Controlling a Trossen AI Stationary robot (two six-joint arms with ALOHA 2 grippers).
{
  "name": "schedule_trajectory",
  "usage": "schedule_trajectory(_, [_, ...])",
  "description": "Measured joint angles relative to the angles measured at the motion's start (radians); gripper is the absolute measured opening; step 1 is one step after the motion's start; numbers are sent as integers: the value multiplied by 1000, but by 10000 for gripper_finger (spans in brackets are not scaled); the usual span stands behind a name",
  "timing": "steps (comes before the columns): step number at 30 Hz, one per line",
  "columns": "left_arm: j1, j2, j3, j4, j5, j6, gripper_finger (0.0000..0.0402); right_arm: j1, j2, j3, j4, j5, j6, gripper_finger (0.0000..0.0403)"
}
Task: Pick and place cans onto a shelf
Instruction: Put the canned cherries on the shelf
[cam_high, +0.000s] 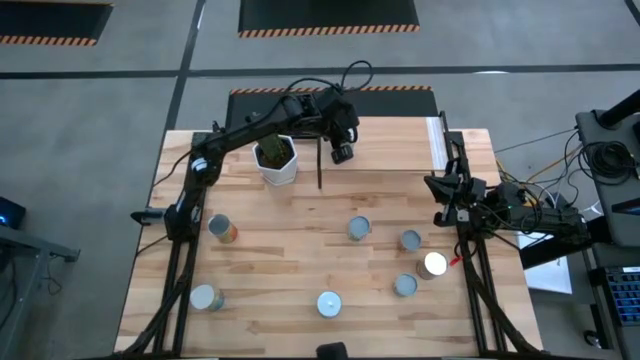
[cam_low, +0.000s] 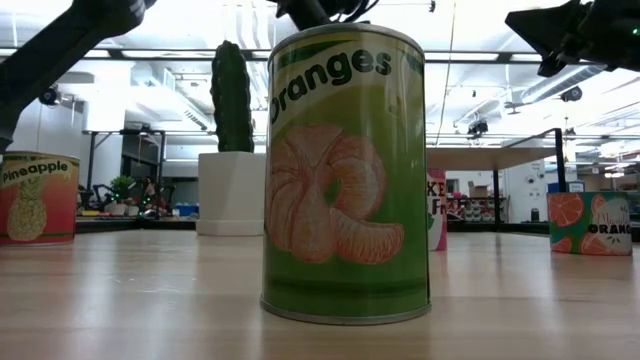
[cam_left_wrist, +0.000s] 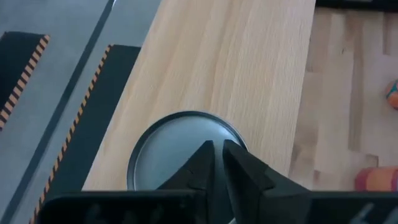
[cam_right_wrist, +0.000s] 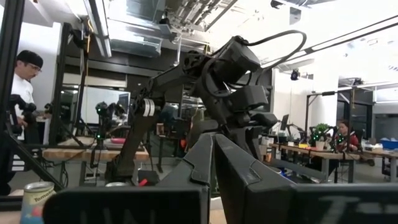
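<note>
A can (cam_left_wrist: 165, 149) with a silver round top stands upright on the light wooden shelf (cam_left_wrist: 236, 62), near the shelf's far edge. My left gripper (cam_left_wrist: 214, 149) is shut and hovers right over this can's top; in the high view it (cam_high: 342, 150) hides the can. The shelf (cam_high: 390, 145) runs along the table's far edge. Several cans stand on the table, among them ones at the left (cam_high: 222, 228), the middle (cam_high: 359, 228) and the right (cam_high: 435, 264). My right gripper (cam_right_wrist: 211, 143) is shut and empty at the table's right edge (cam_high: 445, 195). My left gripper's shut fingers (cam_left_wrist: 202, 165) point down over the silver top (cam_left_wrist: 168, 140) of the can on the shelf. I cannot tell whether they touch it.
A white hexagonal cactus pot (cam_high: 276, 158) stands left of the shelf. In the low view a green "Oranges" can (cam_low: 345, 175) stands close in front, with a pineapple can (cam_low: 38, 197) at the left and an orange can (cam_low: 590, 222) at the right. People show in the room behind.
</note>
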Motion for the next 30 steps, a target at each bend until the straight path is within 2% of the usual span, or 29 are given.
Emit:
schedule_trajectory(5, [12, -1, 0, -15, -51, 66, 1, 0, 0, 0, -2, 0, -4, 9])
schedule_trajectory(17, [65, -2, 1, -17, -55, 348, 0, 0, 0, 0, -2, 0, -10, 9])
schedule_trajectory(30, [111, 2, -2, 46, -53, 374, 0, 0, 0, 0, -13, 27, -19, 9])
